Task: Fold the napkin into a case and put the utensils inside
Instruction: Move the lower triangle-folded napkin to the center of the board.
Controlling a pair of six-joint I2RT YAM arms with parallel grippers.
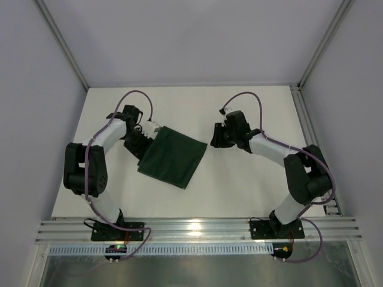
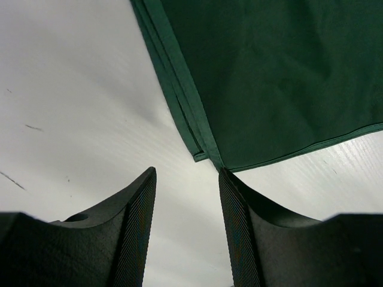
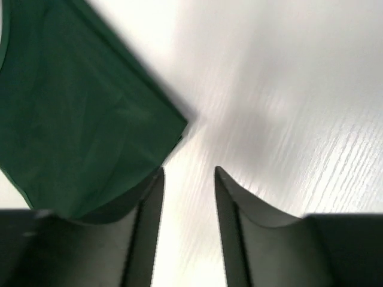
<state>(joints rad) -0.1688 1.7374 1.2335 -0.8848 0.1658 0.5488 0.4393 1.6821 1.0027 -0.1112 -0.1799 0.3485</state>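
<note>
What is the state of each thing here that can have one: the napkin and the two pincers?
napkin: folded in layers, lying flat on the table.
left pincer: open, empty, at a napkin corner.
right pincer: open, empty, beside another napkin corner.

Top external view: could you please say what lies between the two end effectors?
There, the green napkin lies between the left end effector and right end effector.
</note>
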